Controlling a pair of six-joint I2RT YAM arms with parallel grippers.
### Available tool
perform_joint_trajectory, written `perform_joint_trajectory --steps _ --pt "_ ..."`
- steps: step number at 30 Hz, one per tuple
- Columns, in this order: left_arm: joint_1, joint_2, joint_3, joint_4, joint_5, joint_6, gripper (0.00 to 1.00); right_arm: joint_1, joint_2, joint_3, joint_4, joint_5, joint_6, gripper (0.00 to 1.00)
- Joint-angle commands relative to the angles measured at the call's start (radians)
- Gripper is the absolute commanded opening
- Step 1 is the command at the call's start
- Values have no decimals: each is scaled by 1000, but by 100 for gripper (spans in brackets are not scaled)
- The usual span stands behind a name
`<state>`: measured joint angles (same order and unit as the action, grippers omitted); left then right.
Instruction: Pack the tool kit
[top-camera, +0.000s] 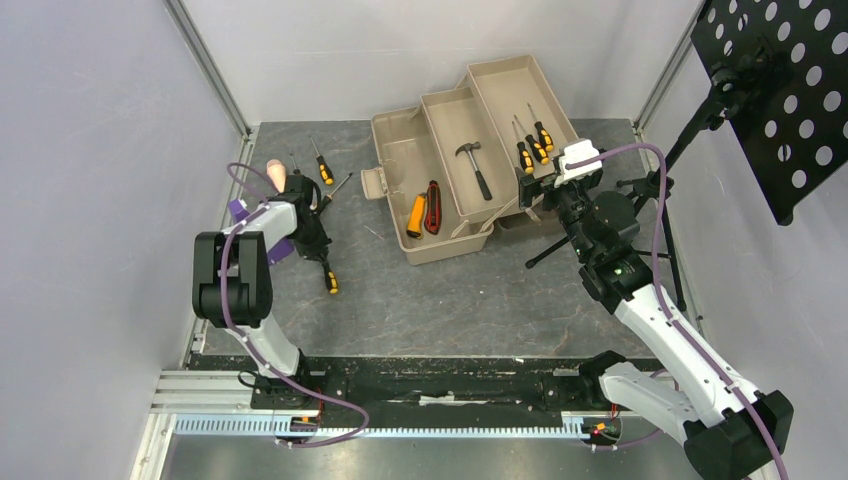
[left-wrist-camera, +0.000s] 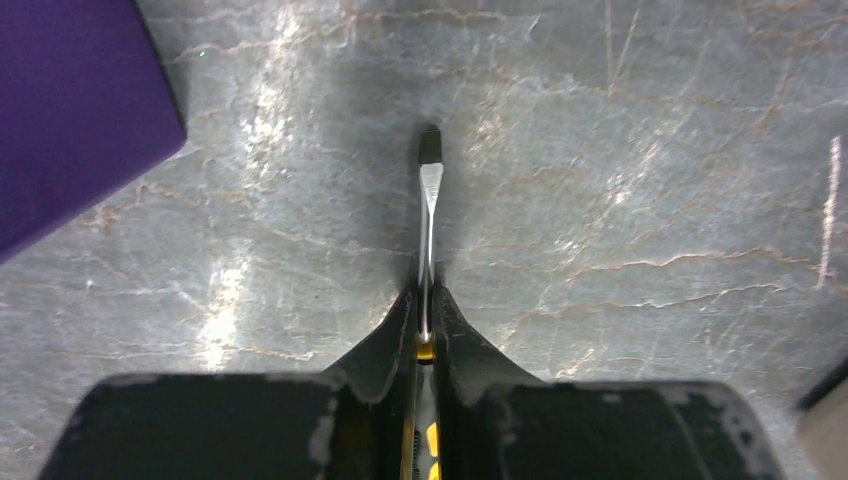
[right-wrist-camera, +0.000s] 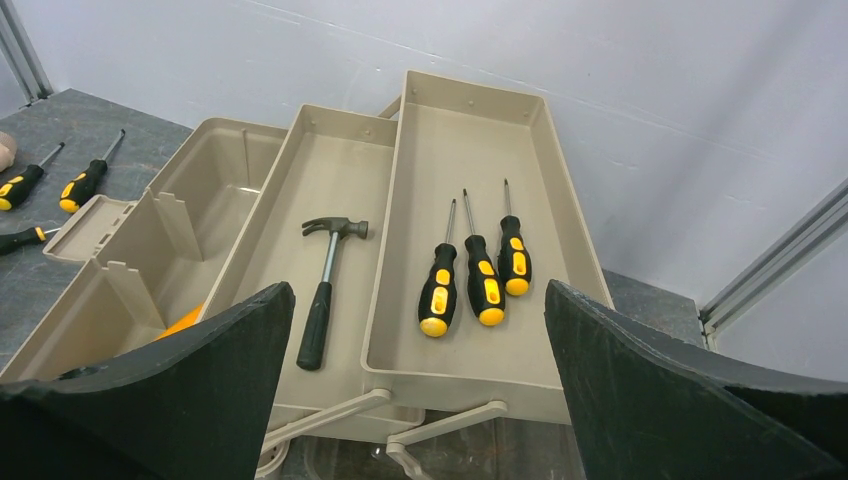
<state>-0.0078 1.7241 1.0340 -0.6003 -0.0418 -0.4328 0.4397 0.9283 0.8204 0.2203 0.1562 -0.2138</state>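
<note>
Jaws report: left jaws pinched on a screwdriver (left-wrist-camera: 428, 215) where shaft meets handle, near the desk's left edge. Judged light and stiff; the bare steel is slippery, so the handle is safer. Right jaws wide and empty, over the toolbox (top-camera: 398, 165) toward the desk's back edge.

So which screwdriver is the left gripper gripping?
The loose screwdriver nearest the arm bases: the left gripper pinches its shaft. The others lie farther back or in the toolbox tray.
</note>
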Motion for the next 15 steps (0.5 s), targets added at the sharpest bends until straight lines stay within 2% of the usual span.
perform_joint_trajectory --steps 1,4,9,15 --pt "-1 80 38 39 66 -95 13 4 -22 -3 31 12 -4 98" --pt "-1 84 46 34 50 -105 18 3 -21 -3 31 11 -4 98" --pt "-6 33 20 2 -7 -98 45 4 -16 1 27 6 -3 98" --pt "-16 -61 -55 -35 -18 -95 58 4 -15 1 28 1 -1 98"
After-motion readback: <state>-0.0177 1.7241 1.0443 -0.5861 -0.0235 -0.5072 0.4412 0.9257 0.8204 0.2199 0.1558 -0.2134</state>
